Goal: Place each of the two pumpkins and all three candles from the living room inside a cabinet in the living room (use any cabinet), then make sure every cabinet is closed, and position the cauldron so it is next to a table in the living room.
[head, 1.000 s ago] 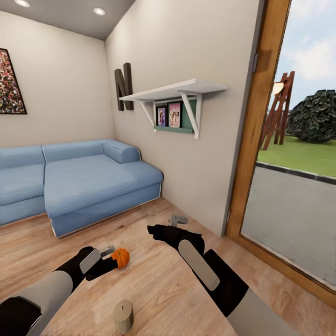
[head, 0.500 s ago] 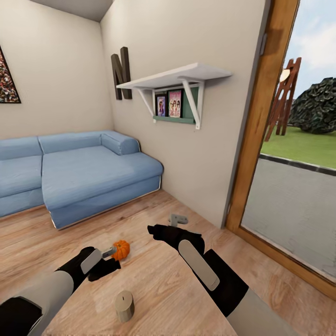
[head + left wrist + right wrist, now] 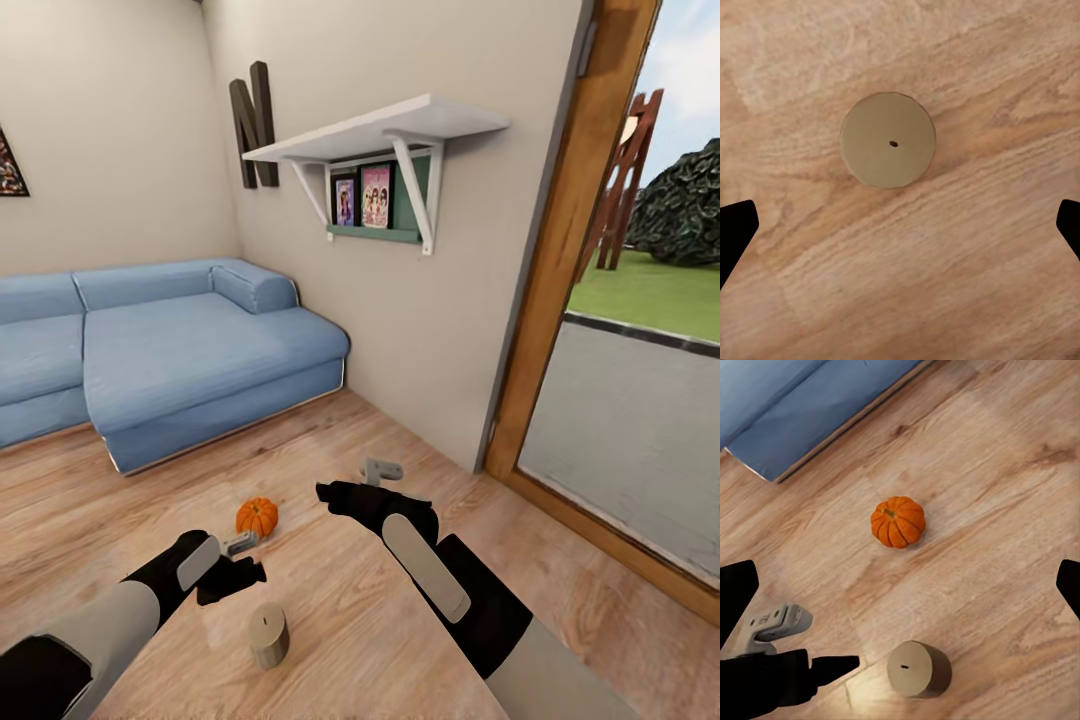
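The room runs from its broadest surface down: a light oak-grain plank floor (image 3: 330, 620), warm and faintly glossy, meets a plain cream wall and a wood-framed glass door (image 3: 560, 260), with a soft blue fabric sofa (image 3: 170, 370) along the far side and a white bracketed shelf (image 3: 380, 130) above it. On the floor, in front of the sofa, sits one pumpkin (image 3: 257, 516), small, ribbed and bright orange with a tiny dark stem; nearer the robot stands one candle (image 3: 268, 635), a stubby matte grey-brown cylinder with a dark wick dot in its flat top. The two are apart, neither touching anything but the boards. The left gripper (image 3: 240, 560) hangs just above and beside the candle; its wrist camera looks straight down on the candle's round top (image 3: 888, 139), and the dark fingertips at the picture's opposite edges show the claw released, spread wide, holding nothing. The right gripper (image 3: 335, 495) hovers over the floor near the pumpkin (image 3: 898, 521), likewise spread and empty, its tips at the far edges of its own view. The step in hand looks like picking up the candle: it would go best by centring the fingers either side of the cylinder, descending vertically until they bracket its smooth wall below the rim, then closing gently, since a short, slick drum could tip or skid if nudged off-centre.
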`<state>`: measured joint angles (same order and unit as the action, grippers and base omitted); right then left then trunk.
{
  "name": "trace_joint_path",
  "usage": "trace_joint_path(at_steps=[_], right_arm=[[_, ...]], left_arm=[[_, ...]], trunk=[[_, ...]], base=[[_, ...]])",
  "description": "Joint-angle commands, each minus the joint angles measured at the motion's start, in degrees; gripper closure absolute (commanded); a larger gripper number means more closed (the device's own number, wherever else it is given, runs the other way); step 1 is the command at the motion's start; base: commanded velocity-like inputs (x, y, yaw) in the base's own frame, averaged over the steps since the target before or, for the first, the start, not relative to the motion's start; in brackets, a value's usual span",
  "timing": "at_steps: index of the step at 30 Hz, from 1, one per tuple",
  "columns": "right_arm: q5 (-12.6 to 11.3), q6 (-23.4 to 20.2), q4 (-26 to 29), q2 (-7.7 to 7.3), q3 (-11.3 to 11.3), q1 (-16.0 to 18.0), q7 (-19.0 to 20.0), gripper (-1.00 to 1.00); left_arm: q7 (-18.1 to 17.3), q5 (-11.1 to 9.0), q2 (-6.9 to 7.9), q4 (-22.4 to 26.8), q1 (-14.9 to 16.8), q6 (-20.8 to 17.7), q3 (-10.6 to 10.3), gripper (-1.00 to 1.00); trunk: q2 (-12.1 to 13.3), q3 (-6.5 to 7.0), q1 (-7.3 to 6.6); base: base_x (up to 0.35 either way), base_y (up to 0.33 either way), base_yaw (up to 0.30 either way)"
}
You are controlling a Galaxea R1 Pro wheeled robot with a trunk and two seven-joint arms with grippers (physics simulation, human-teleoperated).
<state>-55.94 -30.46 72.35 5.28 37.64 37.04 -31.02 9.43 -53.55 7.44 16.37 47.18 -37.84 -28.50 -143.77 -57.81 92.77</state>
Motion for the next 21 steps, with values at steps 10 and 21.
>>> trace_joint_path(at_steps=[10,21], right_arm=[[-0.6,-0.1,5.3,-0.09,0.2,-0.3,-0.5,-1.00],[-0.6,0.0,17.8,-3.61,0.2,-5.5,-0.4,-1.00]], left_arm=[[0.5,-0.6,-0.04,0.2,0.0,-0.2,-0.5,-1.00],[0.5,-0.7,-0.05,0.4,0.0,-0.1,-2.0,-1.00]], trunk=[[-0.2,-2.28,0.24],[-0.3,-4.72,0.53]], base=[[0.000,0.000,0.000],[0.000,0.000,0.000]])
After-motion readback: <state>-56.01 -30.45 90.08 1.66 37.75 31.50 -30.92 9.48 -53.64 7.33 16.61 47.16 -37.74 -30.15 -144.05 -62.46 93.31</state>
